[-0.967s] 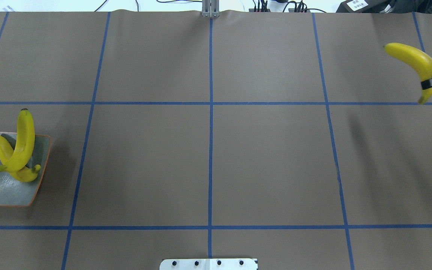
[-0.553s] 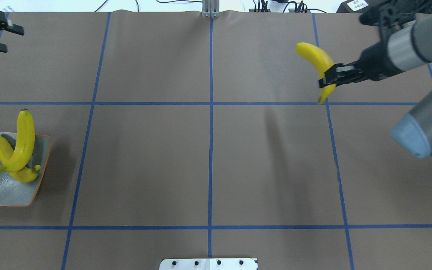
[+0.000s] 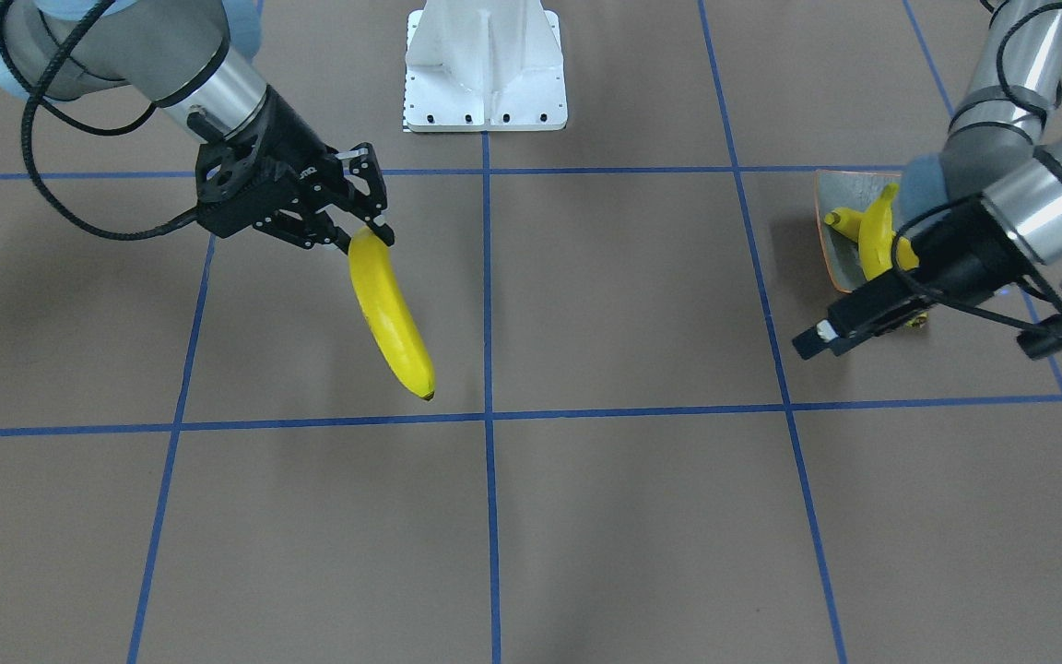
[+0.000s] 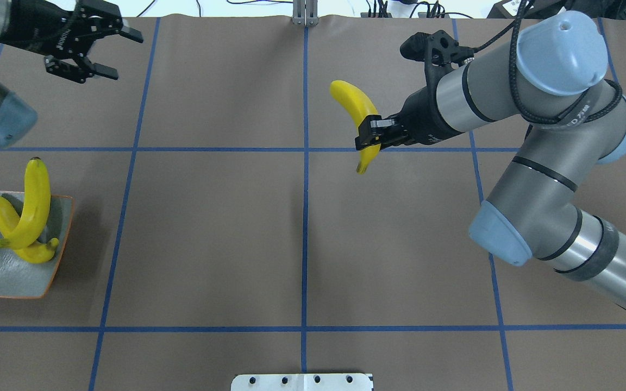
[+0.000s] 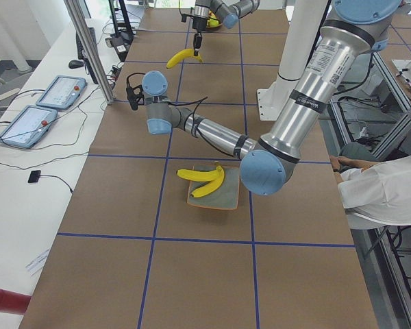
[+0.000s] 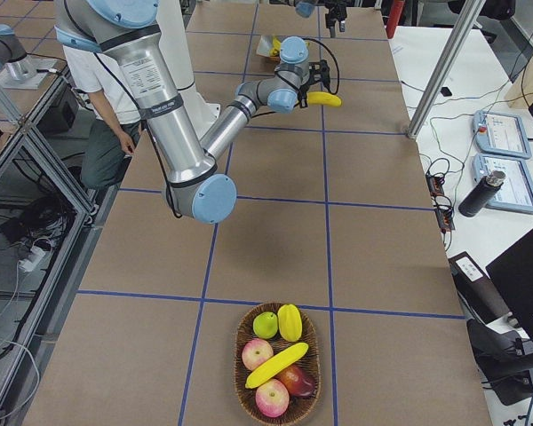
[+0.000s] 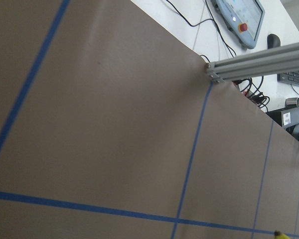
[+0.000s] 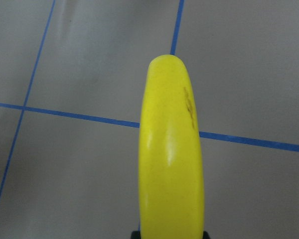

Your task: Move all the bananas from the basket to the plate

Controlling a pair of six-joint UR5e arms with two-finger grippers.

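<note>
- Right pincer [image 4: 370, 137] clenched on a banana [image 4: 352, 100], pinched near one end, up off the bench [image 4: 210, 233].
- Carried a long way in one second: from the far right edge of the overhead view to just right of the middle blue line [image 4: 305, 244].
- Left pincer [image 4: 114, 54] now in view too, up at the far left, fingers spread wide, holding nothing. Barely there a second ago.
- Looks like a hand-over getting ready near the middle, but hard to be sure.
- Two bananas [image 4: 30, 212] already lying crossed on the plate [image 4: 3, 279], not moved at all.
- Plate over on the left side, well apart from the carried banana.
- One more banana [image 6: 277, 365] left in the basket [image 6: 240, 342] at the right end, among other fruit [image 6: 258, 353].
- So: two done, one on its way, one more to fetch.
</note>
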